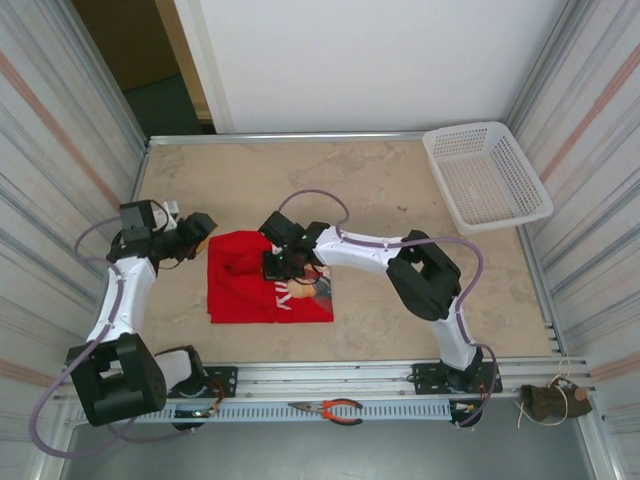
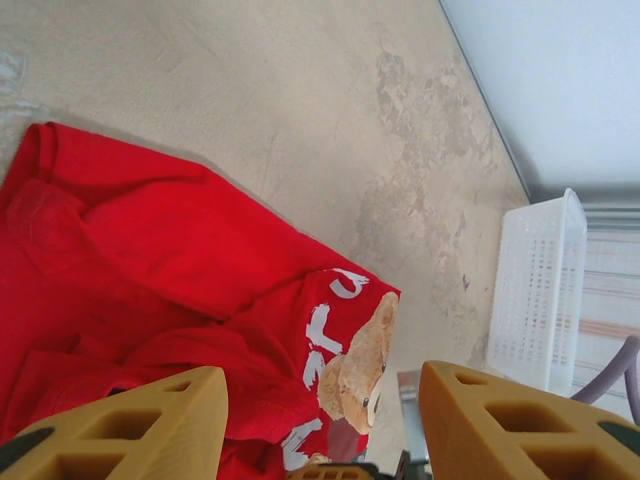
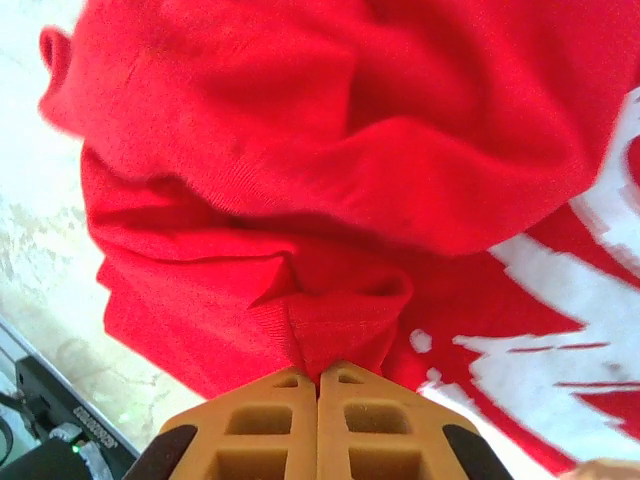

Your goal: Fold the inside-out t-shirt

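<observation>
The inside-out t-shirt [image 1: 245, 285] lies bunched on the table, red with a teddy-bear print and white lettering at its right edge [image 2: 360, 350]. My right gripper [image 1: 283, 264] is down on the shirt's middle, shut on a pinched fold of red cloth [image 3: 335, 330] between its tan fingers [image 3: 270, 425]. My left gripper [image 1: 200, 232] hovers at the shirt's upper left corner, open, its tan fingers [image 2: 150, 425] spread above the cloth with nothing between them.
A white plastic basket [image 1: 485, 175] stands at the back right, also visible as a basket [image 2: 540, 300] in the left wrist view. Orange-handled pliers [image 1: 330, 408] lie on the front rail. Bare table [image 1: 400, 180] stretches behind and right of the shirt.
</observation>
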You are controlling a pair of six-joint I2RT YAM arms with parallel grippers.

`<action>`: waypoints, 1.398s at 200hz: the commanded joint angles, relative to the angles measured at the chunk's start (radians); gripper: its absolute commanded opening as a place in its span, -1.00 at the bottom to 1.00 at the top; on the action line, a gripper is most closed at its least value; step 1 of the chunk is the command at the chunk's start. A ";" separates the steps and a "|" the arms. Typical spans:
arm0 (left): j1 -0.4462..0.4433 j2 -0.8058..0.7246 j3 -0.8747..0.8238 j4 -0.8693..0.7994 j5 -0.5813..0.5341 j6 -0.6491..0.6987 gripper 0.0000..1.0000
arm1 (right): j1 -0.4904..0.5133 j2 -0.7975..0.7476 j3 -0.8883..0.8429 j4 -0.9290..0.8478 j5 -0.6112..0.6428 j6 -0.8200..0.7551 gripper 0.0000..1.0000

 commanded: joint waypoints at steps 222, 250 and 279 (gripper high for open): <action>-0.461 0.209 0.245 -0.275 -0.496 0.373 0.22 | -0.354 -0.313 -0.275 -0.072 0.073 -0.091 0.12; -0.563 0.279 0.265 -0.311 -0.662 0.439 0.23 | -0.352 -0.273 -0.277 -0.044 0.077 -0.062 0.13; -0.609 0.319 0.249 -0.306 -0.715 0.453 0.24 | -0.344 -0.256 -0.283 -0.031 0.078 -0.045 0.13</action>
